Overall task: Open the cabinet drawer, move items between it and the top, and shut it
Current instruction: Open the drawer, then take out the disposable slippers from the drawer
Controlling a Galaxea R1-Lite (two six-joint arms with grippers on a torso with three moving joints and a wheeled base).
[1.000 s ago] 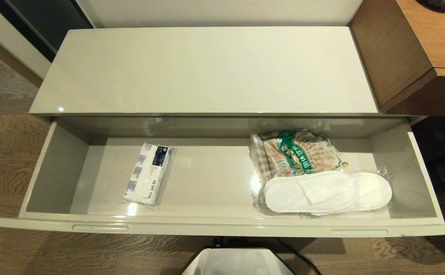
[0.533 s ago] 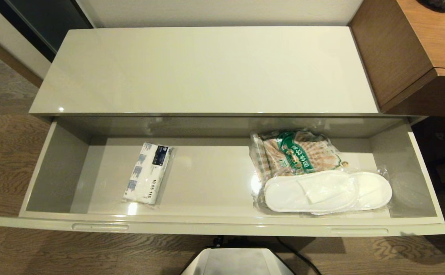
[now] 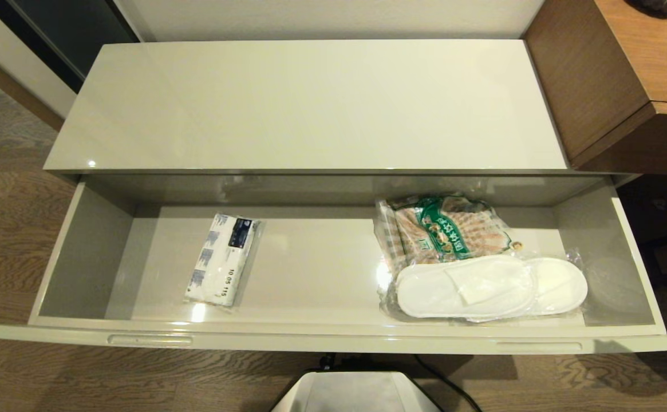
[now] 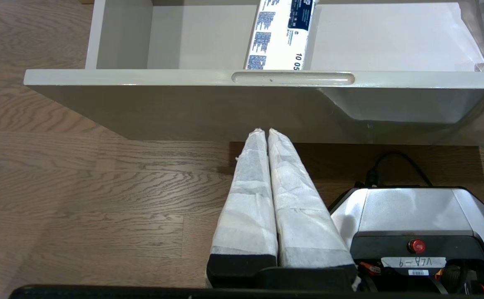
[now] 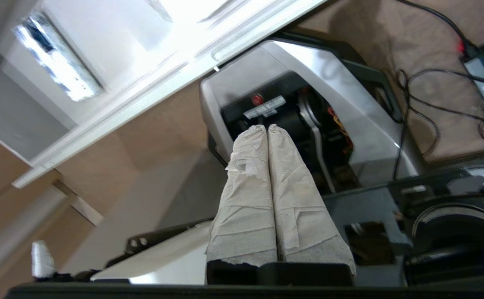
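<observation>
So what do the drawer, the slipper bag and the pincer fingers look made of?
Cabinet drawer: probably lacquered or laminated board, glossy cream-grey with bright glints.
Slipper bag: thin clear plastic film, crinkled and shiny over flat white, fabric-like slippers.
Left pincer and right pincer, both shut: fingers wrapped in creased whitish tape or cloth.

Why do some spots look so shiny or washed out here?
Head view: lamp glare glints on the drawer floor beside the slipper bag. Right wrist view: the drawer front is overexposed and blurred. Left wrist view: evenly lit, sharp, shut left tool.
</observation>
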